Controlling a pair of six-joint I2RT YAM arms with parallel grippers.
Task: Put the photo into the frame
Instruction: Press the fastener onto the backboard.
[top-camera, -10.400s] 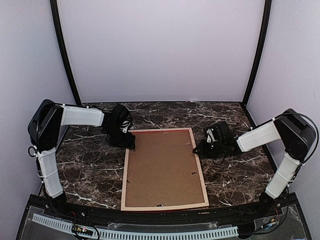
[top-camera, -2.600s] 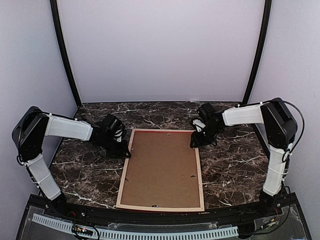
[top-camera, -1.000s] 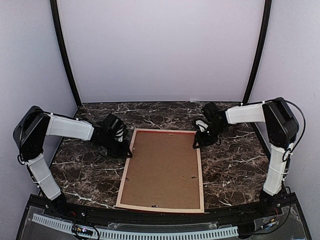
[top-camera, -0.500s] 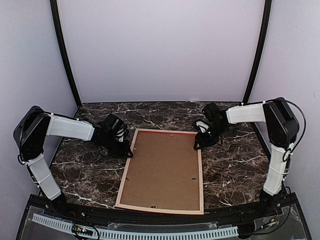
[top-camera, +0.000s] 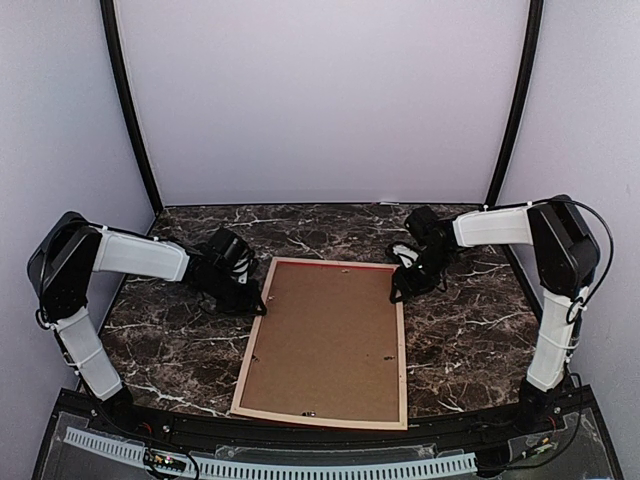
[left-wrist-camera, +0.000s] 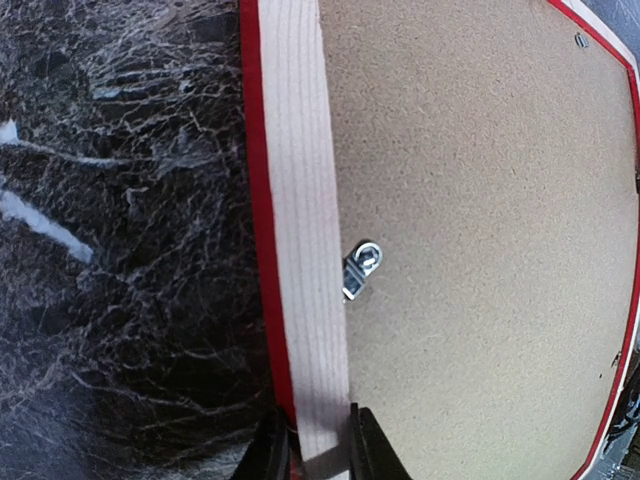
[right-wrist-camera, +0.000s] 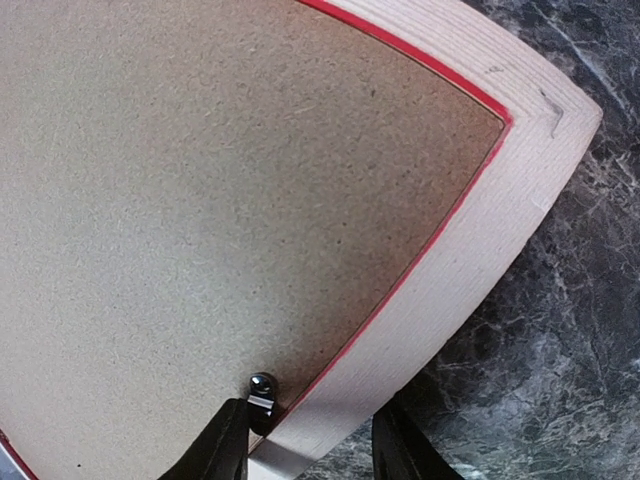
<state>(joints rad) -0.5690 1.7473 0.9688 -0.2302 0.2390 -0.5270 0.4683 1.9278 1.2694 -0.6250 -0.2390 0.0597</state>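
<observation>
The frame (top-camera: 247, 360) lies face down on the marble table, pale wood up and a red edge along its rails. A brown backing board (top-camera: 325, 340) fills it. The photo is hidden. My left gripper (top-camera: 258, 305) is shut on the frame's left rail (left-wrist-camera: 300, 200) near the far corner; the fingers (left-wrist-camera: 318, 440) pinch the wood. My right gripper (top-camera: 398, 290) straddles the right rail (right-wrist-camera: 470, 250) near the far right corner. It is open (right-wrist-camera: 312, 425), with one finger over the board by a small metal clip (right-wrist-camera: 262, 385) and the other outside the rail.
A metal turn clip (left-wrist-camera: 362, 270) sits on the backing board beside the left rail. Dark marble tabletop (top-camera: 470, 330) shows on both sides of the frame. Lilac walls close in the back and sides, and a black ledge (top-camera: 300, 440) runs along the near edge.
My right gripper's jaws have spread wider around the right rail and it has shifted slightly right. The left gripper has closed on the left rail. The frame has barely moved.
</observation>
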